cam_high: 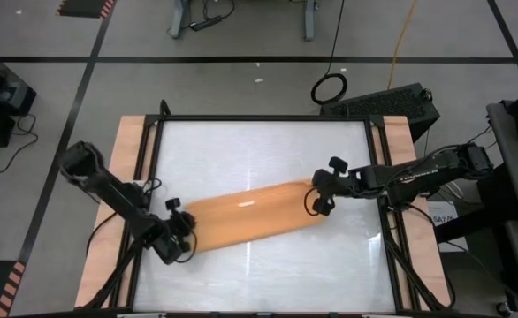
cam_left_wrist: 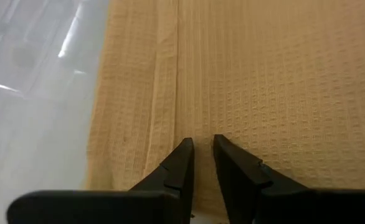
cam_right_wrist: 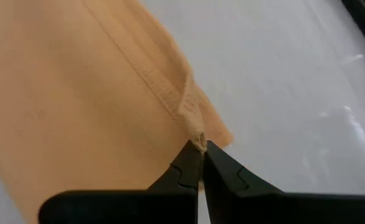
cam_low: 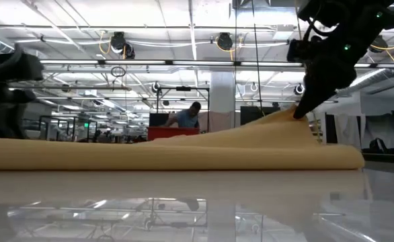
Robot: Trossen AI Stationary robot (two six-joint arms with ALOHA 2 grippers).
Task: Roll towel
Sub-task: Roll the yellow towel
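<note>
The orange-tan towel (cam_high: pixel 250 212) lies as a long narrow strip slanting across the white tabletop (cam_high: pixel 259 150), from near left to middle right. Most of it rests flat. Its right end rises to a peak (cam_low: pixel 288 117) in the low view. My left gripper (cam_high: pixel 186 233) is at the towel's left end, its fingers nearly together on the waffle-weave cloth (cam_left_wrist: pixel 251 74). My right gripper (cam_high: pixel 316 198) is at the right end, shut on the hemmed edge (cam_right_wrist: pixel 164 93). My left gripper has its fingertips (cam_left_wrist: pixel 184 152) on the towel's left end (cam_left_wrist: pixel 201 127), slanting down from the far left. Cloth fills the narrow gap between them. How many layers, I cannot tell. The cloth around them lies flat on the table. My right gripper pinches the towel's hemmed right end at a bunched corner (cam_right_wrist: pixel 197 135), only at its fingertips (cam_right_wrist: pixel 189 158). It slants down from the table's right side. That corner is lifted off the table (cam_low: pixel 296 114), and the cloth slopes down from it, slack, to the flat part.
Black frame rails (cam_high: pixel 153 177) and wooden side strips (cam_high: pixel 126 168) border the tabletop. Bare white surface lies on the far side (cam_high: pixel 259 146) and near side (cam_high: pixel 277 274) of the towel. In the low view, a person (cam_low: pixel 187 115) shows far off in the room behind.
</note>
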